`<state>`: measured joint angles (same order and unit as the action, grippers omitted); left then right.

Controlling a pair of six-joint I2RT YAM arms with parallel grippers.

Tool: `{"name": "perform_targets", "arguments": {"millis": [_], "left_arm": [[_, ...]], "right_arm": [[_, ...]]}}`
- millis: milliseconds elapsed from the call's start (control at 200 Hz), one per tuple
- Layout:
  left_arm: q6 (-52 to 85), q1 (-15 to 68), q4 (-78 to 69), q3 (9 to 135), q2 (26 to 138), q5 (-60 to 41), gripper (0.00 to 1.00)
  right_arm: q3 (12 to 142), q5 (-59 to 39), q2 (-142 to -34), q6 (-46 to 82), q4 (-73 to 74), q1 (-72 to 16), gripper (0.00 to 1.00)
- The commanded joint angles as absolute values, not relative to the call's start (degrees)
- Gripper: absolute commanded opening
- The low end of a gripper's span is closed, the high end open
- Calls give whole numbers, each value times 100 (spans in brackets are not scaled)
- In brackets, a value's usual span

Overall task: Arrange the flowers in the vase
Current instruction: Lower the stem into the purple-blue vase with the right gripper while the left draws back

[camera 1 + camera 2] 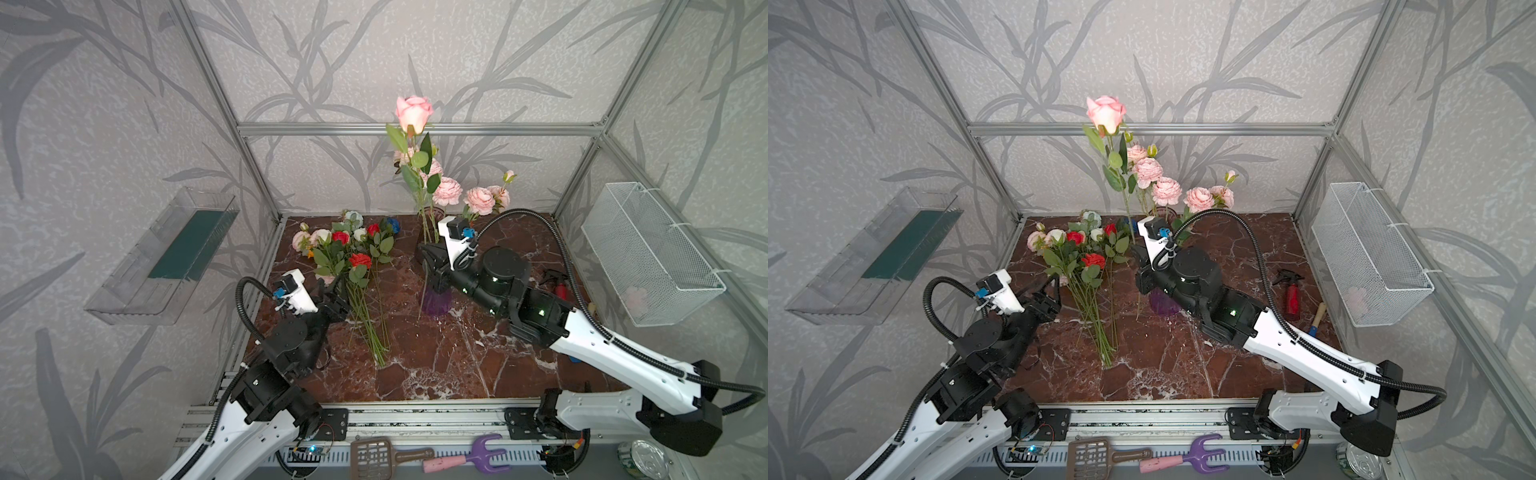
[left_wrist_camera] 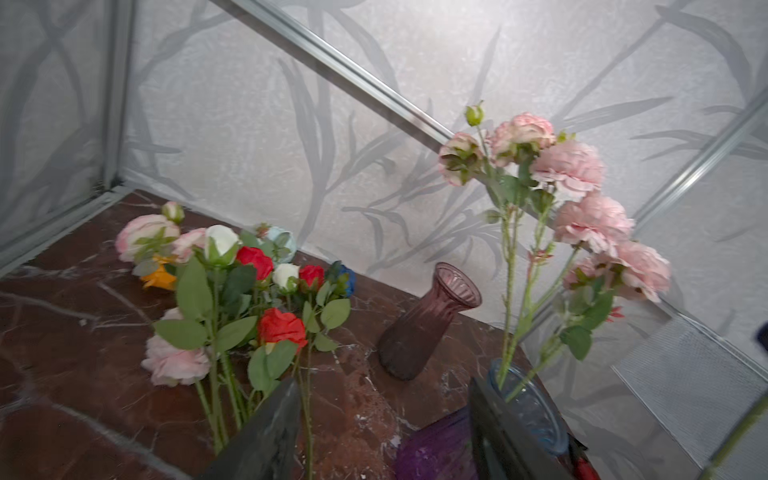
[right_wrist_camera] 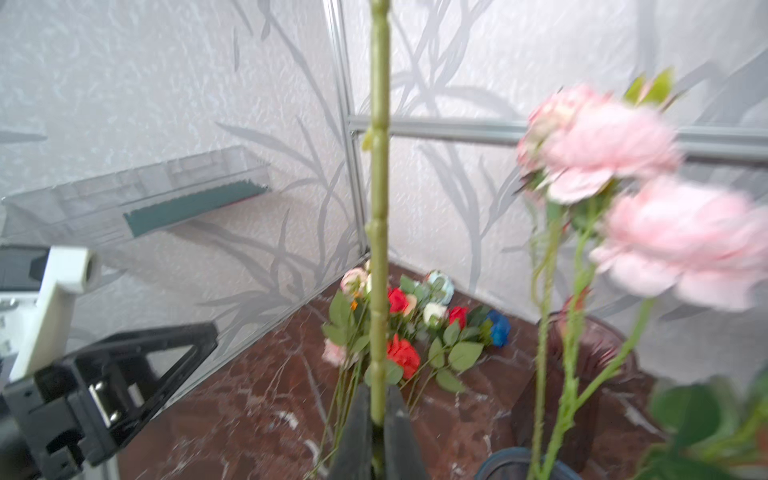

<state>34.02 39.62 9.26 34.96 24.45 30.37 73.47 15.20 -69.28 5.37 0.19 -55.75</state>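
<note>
Right wrist view: we are looking at the right end effector [image 3: 376, 401] clamping its two dark fingers [image 3: 353, 436] together on the green stem [image 3: 379, 208] of a pink rose [image 1: 413, 112]. In both top views the rose is standing nearly upright, its bloom rising above the rear frame rail. The right end effector is gripping the stem low down, above the purple vase [image 1: 436, 301]. The stem's bottom end is hanging at the vase's left side; we cannot tell whether it is inside the mouth or just beside it.

The left wrist view is showing us the blue-tinted rim of the purple vase. The pink peonies [image 2: 582, 195] are standing in it and leaning toward the right wall. A mauve vase [image 2: 428, 324] is standing further back, near the rear wall.

The left end effector [image 1: 341, 297] is hovering with its fingers spread apart, holding nothing, just beside the stems of the loose flowers [image 1: 353, 257]. Those flowers are lying in a bunch on the brown marbled surface [image 1: 436, 365], with blooms toward the back-left corner and stem ends pointing to the front. We are seeing red, white, blue, orange and pale pink heads among green leaves. A red spray bottle [image 1: 1292, 297] is lying near the right edge, below a wire basket [image 1: 648, 253] hanging on the right wall.
</note>
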Motion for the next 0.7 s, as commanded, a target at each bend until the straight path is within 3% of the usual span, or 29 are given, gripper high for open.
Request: {"name": "perform_targets", "arguments": {"millis": [0,230,695], "left_arm": [[4012,3967,1583,3395,2226,3885,64],[4148,3969,1662,3384,2247,3761,64],[4149,3969,1579,3405,2435,3618,64]], "right_arm": [[7627,2104,-6852,-458,800,-5300,0],[7734,2533,-7245,-1254,1737,-4776,0],[6465,2509,-7495,-385,1934,-4507,0]]}}
